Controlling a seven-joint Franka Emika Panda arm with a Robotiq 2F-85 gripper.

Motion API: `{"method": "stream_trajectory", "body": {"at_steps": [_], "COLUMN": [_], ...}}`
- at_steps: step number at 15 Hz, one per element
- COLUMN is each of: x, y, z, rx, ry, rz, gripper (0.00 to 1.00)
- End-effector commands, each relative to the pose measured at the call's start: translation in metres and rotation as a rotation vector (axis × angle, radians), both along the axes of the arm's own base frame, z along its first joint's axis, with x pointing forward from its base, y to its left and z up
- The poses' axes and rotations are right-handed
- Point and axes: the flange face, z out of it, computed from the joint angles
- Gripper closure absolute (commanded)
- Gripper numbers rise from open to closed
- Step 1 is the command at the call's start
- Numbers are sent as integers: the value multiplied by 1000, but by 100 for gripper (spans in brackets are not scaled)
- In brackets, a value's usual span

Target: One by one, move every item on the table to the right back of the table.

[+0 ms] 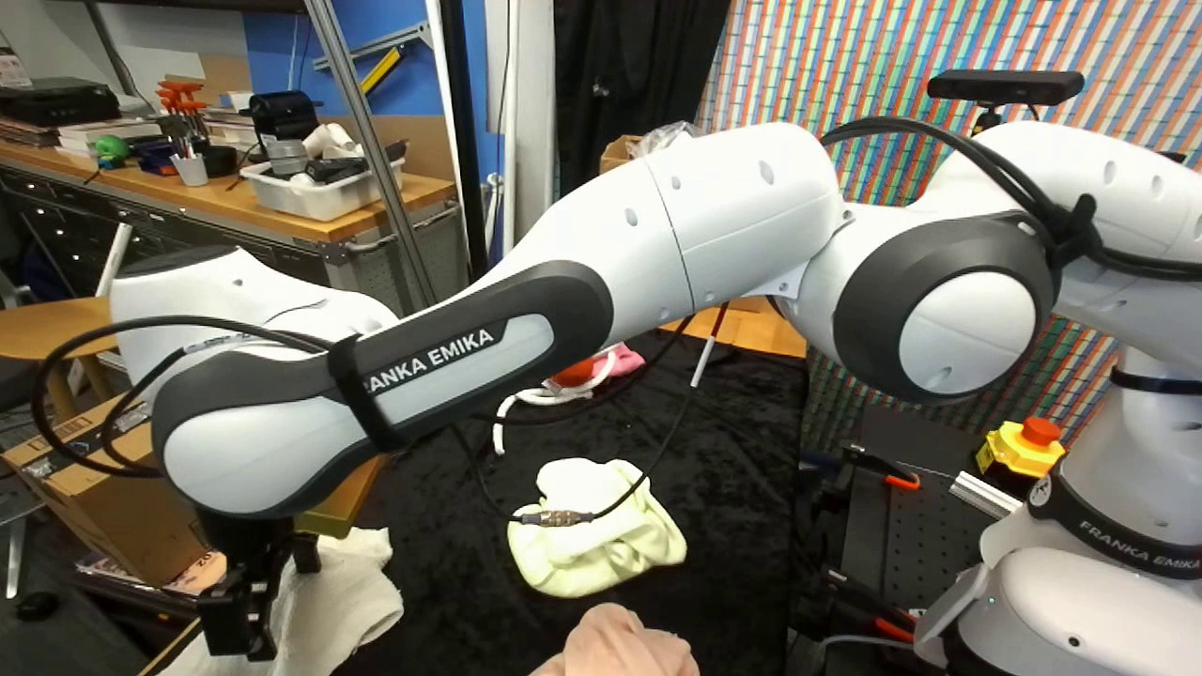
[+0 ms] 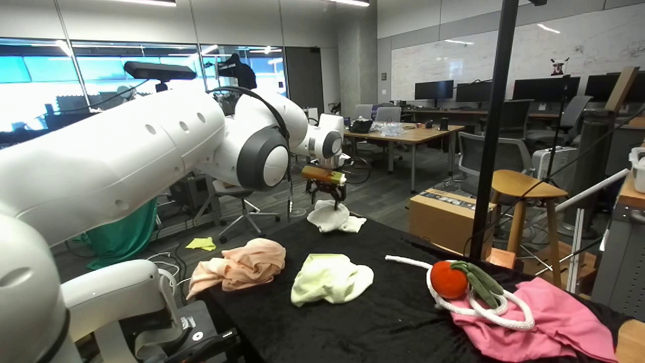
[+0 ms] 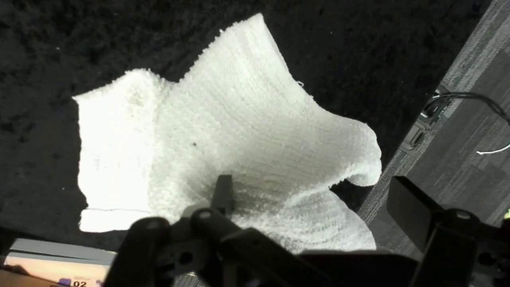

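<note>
Straddling one edge of the white towel [image 3: 239, 119], your jaws stand wide, gripping nothing: one pad [image 3: 224, 193] over the towel, the other past it, above the floor [image 3: 458, 179]. Can't tell if the pad touches cloth. Towel lies at an edge of the table [image 2: 383, 333], well apart from the rest.

Reads as the grasp step. Centre on the raised fold, go straight down, take a thick pinch; mind the outer pad doesn't catch the table edge. Lift high so the loose end won't drag.

Next out, in both exterior views: pale yellow-green cloth [image 2: 330, 280] and peach cloth [image 2: 247, 267], probably still to do. Drop spot is likely by the pink cloth [image 2: 549, 322], where the red-and-green plush toy [image 2: 451, 281] and white rope [image 2: 521, 325] are bunched. Lower before releasing, so you don't knock the toy.
</note>
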Motion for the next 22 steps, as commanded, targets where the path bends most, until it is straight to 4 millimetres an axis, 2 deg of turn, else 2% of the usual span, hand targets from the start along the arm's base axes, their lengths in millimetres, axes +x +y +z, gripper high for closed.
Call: {"method": "stream_trajectory", "body": {"at_steps": [1,5,8,9,10,12,19,22], "x": [0,0,4,5,7,9,9,6], "y": [14,21,18,17,15,11,5,3], "z": [0,-7,-14,-16,-17,-15,-3,11], "rx": [-18,-69,-102,-110,-112,-111,-92,-81], "ry": [-86,-180,-239,-253,-257,-248,-184,-129], "rz": [40,51,47,38,31,18,33,51], "gripper": [0,0,0,3,27,29,84,91]}}
